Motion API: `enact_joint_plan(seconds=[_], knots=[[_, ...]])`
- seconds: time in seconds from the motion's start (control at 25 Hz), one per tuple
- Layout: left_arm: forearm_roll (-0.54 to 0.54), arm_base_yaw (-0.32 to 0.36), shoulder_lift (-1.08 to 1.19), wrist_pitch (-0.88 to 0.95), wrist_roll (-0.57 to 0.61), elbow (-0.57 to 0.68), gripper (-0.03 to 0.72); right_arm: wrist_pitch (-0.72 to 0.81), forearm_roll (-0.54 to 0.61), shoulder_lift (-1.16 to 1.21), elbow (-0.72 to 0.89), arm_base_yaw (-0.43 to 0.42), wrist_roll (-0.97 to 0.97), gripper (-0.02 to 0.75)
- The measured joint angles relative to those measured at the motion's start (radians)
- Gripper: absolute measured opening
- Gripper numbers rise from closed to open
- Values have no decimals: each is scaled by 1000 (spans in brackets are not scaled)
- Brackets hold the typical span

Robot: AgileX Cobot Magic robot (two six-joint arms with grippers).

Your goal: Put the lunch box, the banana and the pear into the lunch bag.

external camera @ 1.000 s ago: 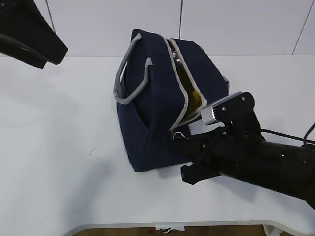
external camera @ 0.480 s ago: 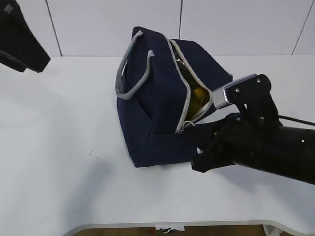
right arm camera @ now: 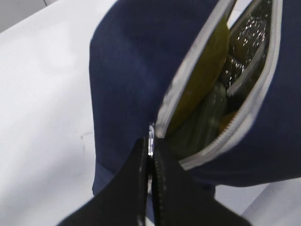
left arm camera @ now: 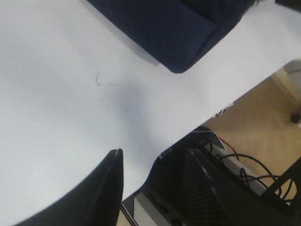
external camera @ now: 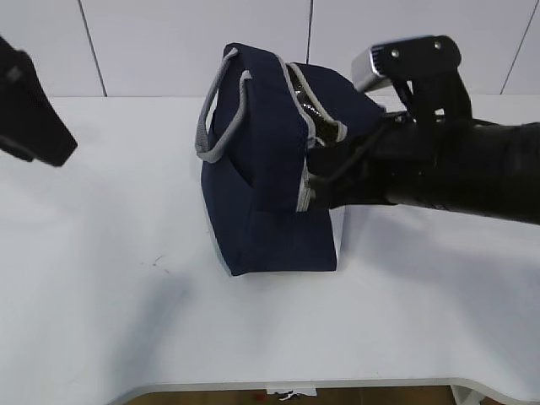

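The navy lunch bag [external camera: 261, 194] stands mid-table, its grey zipper partly undone. My right gripper [right arm camera: 150, 144] is shut on the zipper's ring pull [right arm camera: 150, 135] at the end of the opening. In the gap, against the silvery lining [right arm camera: 251, 28], lies a long yellow shape that looks like the banana [right arm camera: 200, 82]. Beside it is a pale greenish piece, perhaps the lunch box [right arm camera: 210, 110]. The pear is hidden. My left gripper [left arm camera: 155, 172] hangs open and empty over the table's front edge, clear of the bag [left arm camera: 174, 28].
The white table [external camera: 110, 321] runs wide to the left and in front of the bag. My left arm [external camera: 29, 114] hovers at the far left. The right arm [external camera: 456, 164] lies across the table's right side. Floor and cables [left arm camera: 244, 174] show beyond the table edge.
My right gripper has moved up and back along the zipper with the pull in it. The opening has narrowed and the bag now stands more upright. The left arm has drifted left and lower.
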Motion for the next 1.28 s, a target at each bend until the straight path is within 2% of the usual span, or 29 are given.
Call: enact_joint_plan(seconds=[0.2,0.36,0.56,0.72,1.0,1.16,1.28], knots=[[-82,0,0,-35,89,128,323,41,-82,-2,-57,0,107,1],[-205,-4,0,-158,204,231,323,78,-99,-2,-96,0,138,1],[-265,-45,0,-308,286,319,322,87,-103,-2,-142,0,190,1],[-289,-81,23,-406,317,334,323,96,-103,15,-186,24,210,1],[-327,-126,85,-512,339,334,347,172,-121,63,-291,129,212,1],[-334,-136,85,-592,350,334,370,184,-127,67,-305,135,215,17],[-336,-136,85,-648,361,334,373,186,-129,67,-310,135,215,1]])
